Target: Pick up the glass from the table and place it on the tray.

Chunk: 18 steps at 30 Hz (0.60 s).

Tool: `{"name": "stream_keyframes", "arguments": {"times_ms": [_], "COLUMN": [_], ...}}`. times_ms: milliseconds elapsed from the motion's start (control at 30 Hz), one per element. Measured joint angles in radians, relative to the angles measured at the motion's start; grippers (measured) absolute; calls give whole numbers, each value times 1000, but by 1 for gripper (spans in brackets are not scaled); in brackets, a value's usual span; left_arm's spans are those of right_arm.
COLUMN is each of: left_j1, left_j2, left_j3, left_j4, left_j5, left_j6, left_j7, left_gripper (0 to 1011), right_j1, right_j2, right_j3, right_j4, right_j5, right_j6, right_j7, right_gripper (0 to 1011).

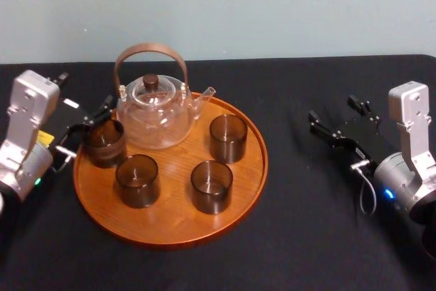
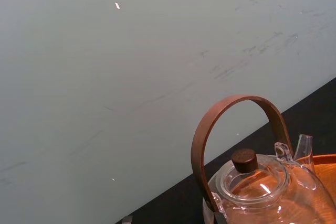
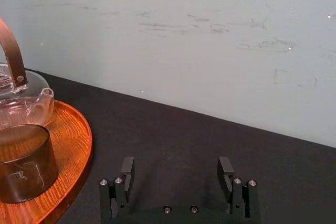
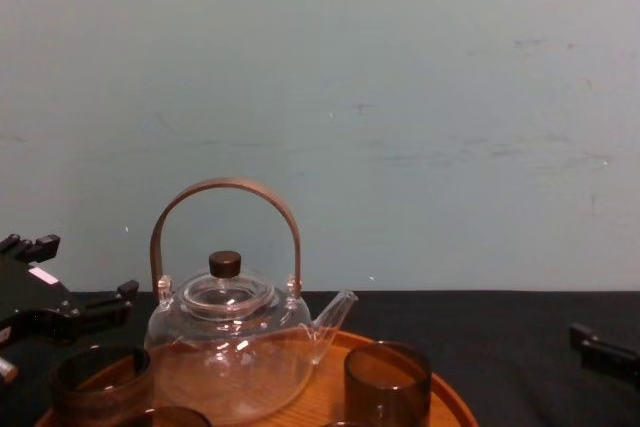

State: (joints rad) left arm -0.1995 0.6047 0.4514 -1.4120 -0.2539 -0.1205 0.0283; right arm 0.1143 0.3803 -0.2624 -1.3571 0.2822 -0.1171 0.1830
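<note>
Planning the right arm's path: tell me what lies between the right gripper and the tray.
Bare black table lies between the right gripper and the tray, as the head and right wrist views show.

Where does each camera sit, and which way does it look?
Head: up high, looking down on the tray, teapot and glasses; left gripper and right gripper at the sides.
Chest: low, looking across the table at the teapot's side; both grippers at the edges.
Left wrist: on the left arm, facing teapot and wall.
Right wrist: on the right arm, facing the wall; its open fingers in front.
All four share the teapot.
</note>
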Motion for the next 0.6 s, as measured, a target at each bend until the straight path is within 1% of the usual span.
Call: {"name": "stream_keyframes", "arguments": {"times_ms": [600], "left_j1": [0], "left_j2": [0], "left_j3": [0], "left_j4": [0], "left_j5": [0], "left_j6": [0], "left_j7": [0], "left_gripper": [1001], "right_j1": [0], "right_j2": [2], "right_j3": [-2], "right_j4": [-3], "right_j5": [1], "right_j6": [1], "right_j7": [-1], "right_gripper": [1002]}}
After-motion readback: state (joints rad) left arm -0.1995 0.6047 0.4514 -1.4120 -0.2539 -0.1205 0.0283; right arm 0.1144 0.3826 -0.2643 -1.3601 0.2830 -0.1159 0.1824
